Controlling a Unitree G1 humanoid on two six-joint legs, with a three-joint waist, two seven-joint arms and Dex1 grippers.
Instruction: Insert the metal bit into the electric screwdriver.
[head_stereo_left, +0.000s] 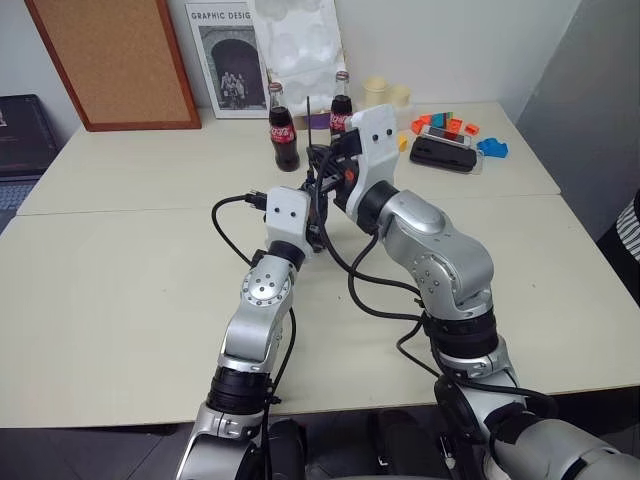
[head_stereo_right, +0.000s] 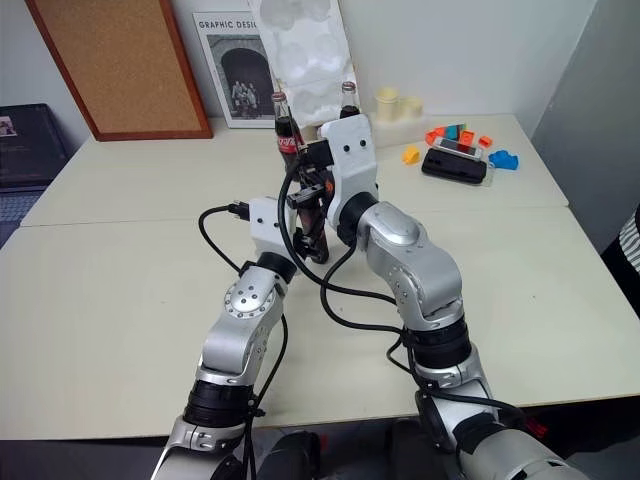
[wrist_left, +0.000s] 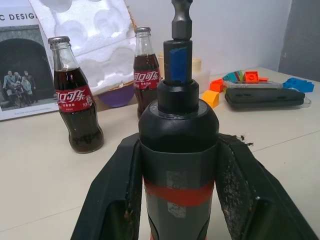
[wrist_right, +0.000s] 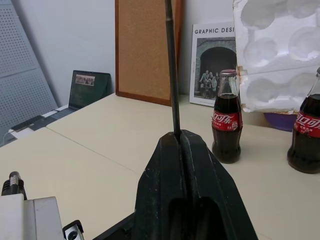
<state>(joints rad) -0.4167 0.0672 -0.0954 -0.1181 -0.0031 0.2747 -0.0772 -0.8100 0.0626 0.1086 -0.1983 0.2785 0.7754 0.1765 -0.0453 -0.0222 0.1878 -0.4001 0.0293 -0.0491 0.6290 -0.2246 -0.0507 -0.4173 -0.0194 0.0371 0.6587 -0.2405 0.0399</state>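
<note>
The left end effector (wrist_left: 177, 200) clamps the electric screwdriver (wrist_left: 177, 150) between its 2 black fingers (wrist_left: 112, 200), nose pointing straight up. The right end effector (wrist_right: 182, 145), just beside and above it, has its fingers pressed together on the metal bit (wrist_right: 171, 70), which sticks up thin and straight from the tips. 2 cola bottles (head_stereo_left: 284, 130) stand on the far side, near a poster (head_stereo_left: 222, 60).
</note>
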